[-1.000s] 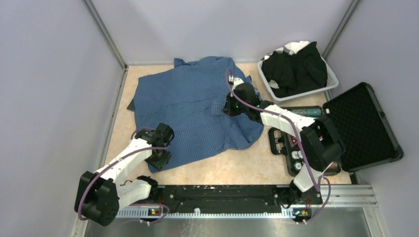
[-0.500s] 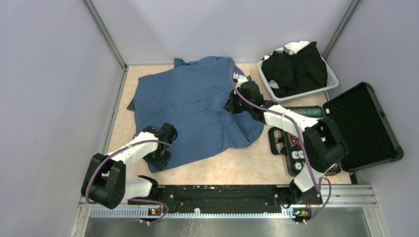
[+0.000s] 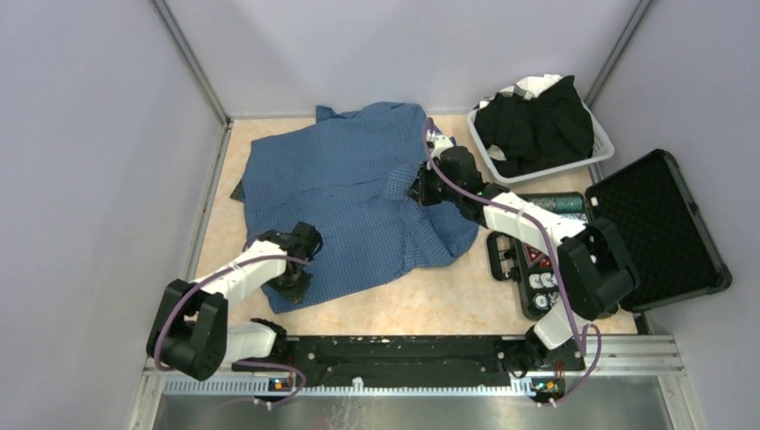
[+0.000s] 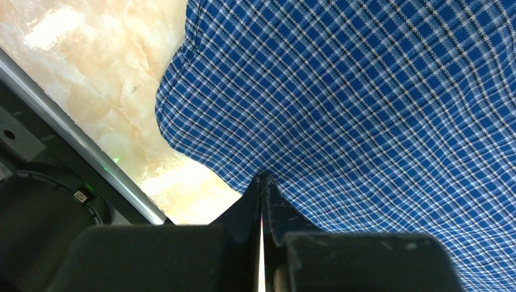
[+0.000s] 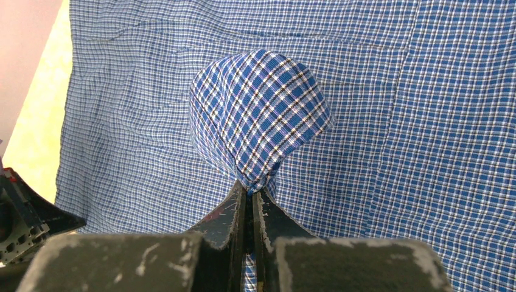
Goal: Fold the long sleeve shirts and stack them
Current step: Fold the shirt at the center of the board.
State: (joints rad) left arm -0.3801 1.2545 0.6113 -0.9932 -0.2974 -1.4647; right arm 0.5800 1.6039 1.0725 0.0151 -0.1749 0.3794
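Observation:
The blue checked shirt [image 3: 341, 188] lies spread and rumpled on the beige table. My right gripper [image 3: 414, 190] is over its right part, shut on a pinched-up bunch of the cloth [image 5: 258, 115], which runs down between the fingers [image 5: 249, 190]. My left gripper [image 3: 289, 273] is at the shirt's near left hem. Its jaws are closed to a thin slit, with the tips [image 4: 262, 177] meeting the hem edge [image 4: 201, 152]. Black shirts [image 3: 536, 125] are piled in a white basket [image 3: 574, 167] at the back right.
An open black hard case with foam lining [image 3: 659, 228] lies at the right, and its other half, holding small items [image 3: 538, 269], lies beside the shirt. A dark cylinder [image 3: 547, 202] lies inside that half, at its back end. Grey walls close in the table on three sides, and a metal rail [image 4: 79, 152] runs along the near edge.
My right gripper has lifted the pinched cloth a little. My left arm's elbow has folded in while its gripper stayed at the hem.

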